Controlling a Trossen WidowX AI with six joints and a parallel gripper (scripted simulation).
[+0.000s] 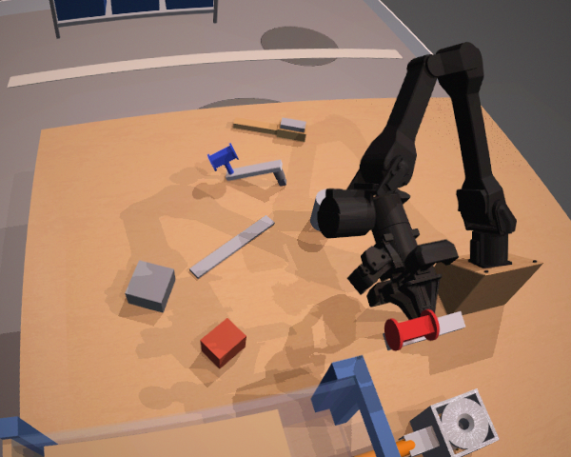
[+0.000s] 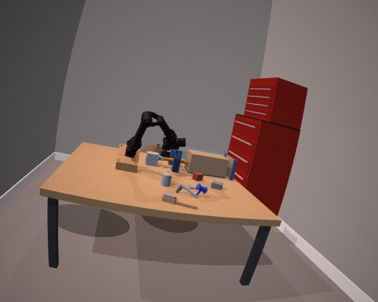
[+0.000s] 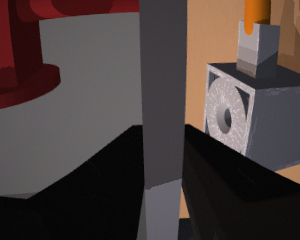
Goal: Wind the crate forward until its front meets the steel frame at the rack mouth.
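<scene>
My gripper is shut on the grey bar of a crank handle with a red spool knob. The handle is held above the bench, before the robot's base. Its square key cannot be made out. The winch has a round hole in a pale disc and stands apart from the handle. An orange strap runs from it through the blue frame. The tan crate sits inside the cubby, apparently flat, its front short of the frame.
A blue-knobbed crank, a brush, a flat grey bar, a grey block and a red block lie on the bench. A grey cylinder stands near the arm.
</scene>
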